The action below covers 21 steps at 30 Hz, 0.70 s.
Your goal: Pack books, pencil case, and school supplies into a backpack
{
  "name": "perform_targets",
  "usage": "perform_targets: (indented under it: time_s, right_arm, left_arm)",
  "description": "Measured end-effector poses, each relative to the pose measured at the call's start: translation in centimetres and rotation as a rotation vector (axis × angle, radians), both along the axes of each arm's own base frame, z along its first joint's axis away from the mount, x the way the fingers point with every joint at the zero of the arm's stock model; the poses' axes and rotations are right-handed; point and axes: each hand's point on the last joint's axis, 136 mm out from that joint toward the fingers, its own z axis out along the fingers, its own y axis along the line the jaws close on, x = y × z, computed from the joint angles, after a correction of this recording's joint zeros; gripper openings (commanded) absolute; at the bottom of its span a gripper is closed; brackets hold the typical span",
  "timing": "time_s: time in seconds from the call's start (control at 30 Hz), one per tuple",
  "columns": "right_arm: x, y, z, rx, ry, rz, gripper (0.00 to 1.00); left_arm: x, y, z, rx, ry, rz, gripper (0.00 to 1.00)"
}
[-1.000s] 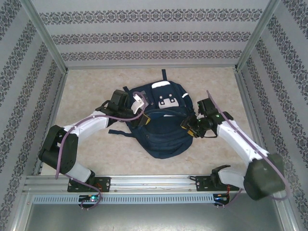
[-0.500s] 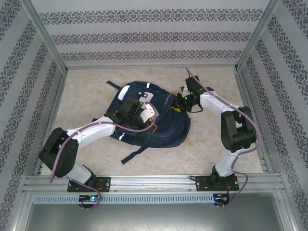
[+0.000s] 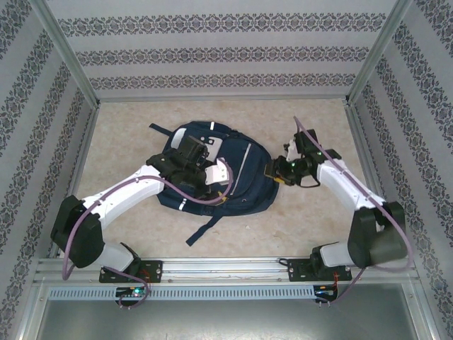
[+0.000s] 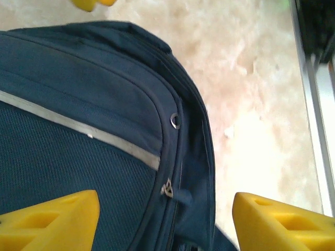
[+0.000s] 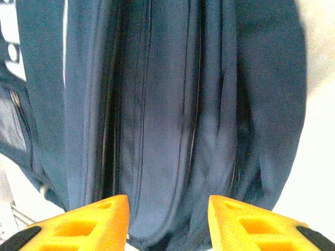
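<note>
Top view. Navy backpack (image 3: 248, 185) at the middle of the pale marbled tabletop (image 3: 325, 120). Lies flat, front panel up, carry loop toward the far left corner, one loose strap (image 3: 202, 231) trailing off toward the near edge. White patches and a thin white line on the front. Too small here to tell whether the zips are shut.

Left arm. Reaches in from the near left, wrist above the left half of the backpack. Left wrist view: left claw (image 4: 165, 203) wide open, yellow fingers (image 4: 57, 219) far apart at the bottom corners, nothing between them, nothing held. Hangs above the bag near its edge. Below it: dark fabric crossed by a pale stripe (image 4: 78, 130), a small metal eyelet (image 4: 174, 121) beside the seam, a zip pull (image 4: 167, 188) lower down, roughly midway between the two fingers. Bare tabletop to the right of the fabric. Cannot tell whether any part of the claw touches the bag.

Right arm. Comes in from the near right, elbow raised. Right claw (image 3: 278, 173) right at the right-hand edge of the backpack. Right wrist view: yellow fingers (image 5: 251, 225) parted, with a gap clearly narrower than the left's. Beyond the tips: blurred dark folds and long seam lines of the backpack, a strip of light tabletop at the right. No fabric visibly pinched; contact at the tips impossible to judge.
</note>
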Motion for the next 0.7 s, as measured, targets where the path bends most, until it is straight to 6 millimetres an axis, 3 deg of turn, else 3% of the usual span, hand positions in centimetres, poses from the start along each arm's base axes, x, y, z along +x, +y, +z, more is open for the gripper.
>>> perform_targets:
  time_s: [0.07, 0.13, 0.27, 0.5, 0.7]
  right_arm:
    - [-1.8, 1.0, -0.2, 0.007, 0.018, 0.046, 0.44]
    - [-3.0, 2.0, -0.3, 0.017, 0.026, 0.088, 0.44]
    - [-4.2, 3.4, -0.2, 0.045, 0.033, 0.130, 0.45]
    - [-4.3, 3.6, -0.9, 0.073, 0.050, 0.098, 0.45]
    - [-4.8, 3.8, -1.0, 0.108, 0.054, 0.077, 0.45]
  left_arm:
    - [0.1, 0.6, -1.4, 0.061, -0.018, -0.027, 0.71]
    - [0.4, 1.1, -3.2, 0.127, -0.026, -0.051, 0.84]
    - [1.7, 1.9, -6.4, 0.266, -0.004, -0.070, 0.84]
    - [4.3, 1.5, -7.0, 0.278, -0.115, -0.039, 0.71]
    - [4.3, 1.6, -8.6, 0.266, -0.150, -0.040, 0.75]
